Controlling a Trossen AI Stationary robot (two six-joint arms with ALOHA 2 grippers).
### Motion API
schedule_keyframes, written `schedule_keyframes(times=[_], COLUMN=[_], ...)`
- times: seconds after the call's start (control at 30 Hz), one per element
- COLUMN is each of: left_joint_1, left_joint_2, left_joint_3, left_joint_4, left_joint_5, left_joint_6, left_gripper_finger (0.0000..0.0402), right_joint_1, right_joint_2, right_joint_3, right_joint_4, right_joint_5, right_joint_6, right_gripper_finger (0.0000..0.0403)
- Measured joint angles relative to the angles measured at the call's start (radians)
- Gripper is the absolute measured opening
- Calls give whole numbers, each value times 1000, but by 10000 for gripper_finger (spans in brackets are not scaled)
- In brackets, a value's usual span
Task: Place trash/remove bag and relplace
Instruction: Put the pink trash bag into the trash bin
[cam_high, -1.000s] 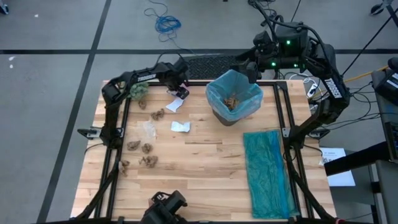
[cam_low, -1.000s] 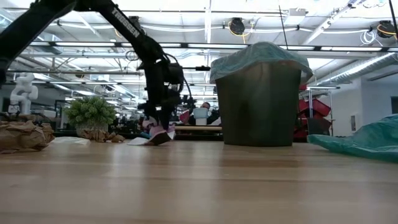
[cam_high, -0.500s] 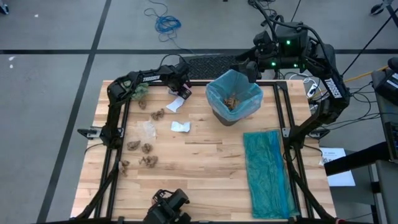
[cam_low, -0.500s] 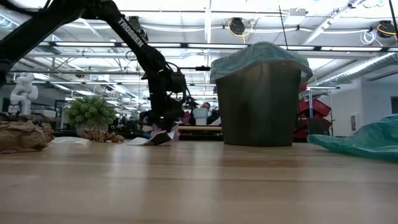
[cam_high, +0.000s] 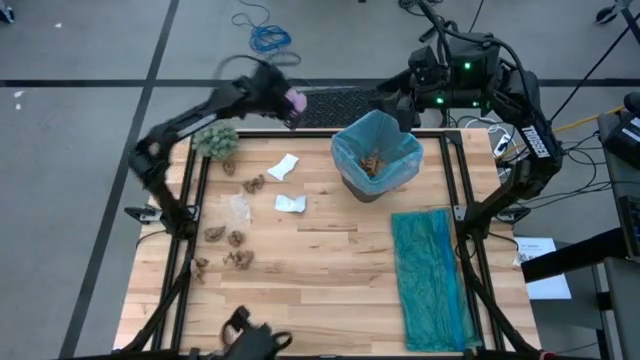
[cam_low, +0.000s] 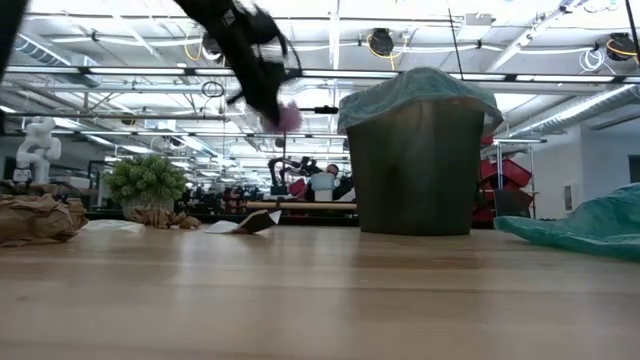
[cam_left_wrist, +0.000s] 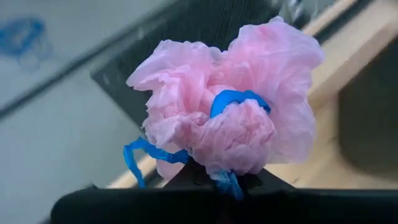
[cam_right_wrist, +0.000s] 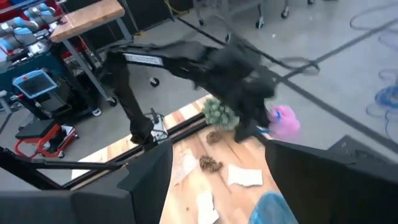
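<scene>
Above the table's far edge, the left gripper (cam_left_wrist: 217, 177) is pinching a pink crumpled wad (cam_left_wrist: 227, 118), looking light, soft, easily held by its folds.

A fuzzy green plant (cam_high: 215, 141) sits near the back left corner of the wooden table (cam_high: 330, 270). A dark teal bag (cam_high: 430, 275) lies flat on the right side. A blue cord (cam_high: 268, 38) lies on the floor.

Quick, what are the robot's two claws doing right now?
Left gripper: closed, holding a crumpled pink plastic wad with blue bits.
Right gripper: open, empty.
</scene>
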Motion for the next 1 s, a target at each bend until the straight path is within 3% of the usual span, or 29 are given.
schedule_keyframes(times=[0.23, 0.4, 0.8, 1.0], left_joint_1=[-67, -150, -313, -357], left_joint_2=[-272, -315, 65, 212], left_joint_3=[2, 29, 439, 518], left_joint_4=[124, 314, 198, 107], left_joint_5=[130, 175, 234, 249], left_joint_6=[-49, -118, -25, 18], left_gripper_finger=[4, 3, 2, 2], right_joint_1=[0, 0, -48, -53], right_joint_2=[0, 0, 0, -3], right_joint_3=[0, 0, 0, 0], right_joint_4=[33, 62, 81, 101], right_joint_5=[0, 0, 1, 0], right_joint_6=[-32, -56, -71, -72], right_gripper_finger=[251, 251, 251, 251])
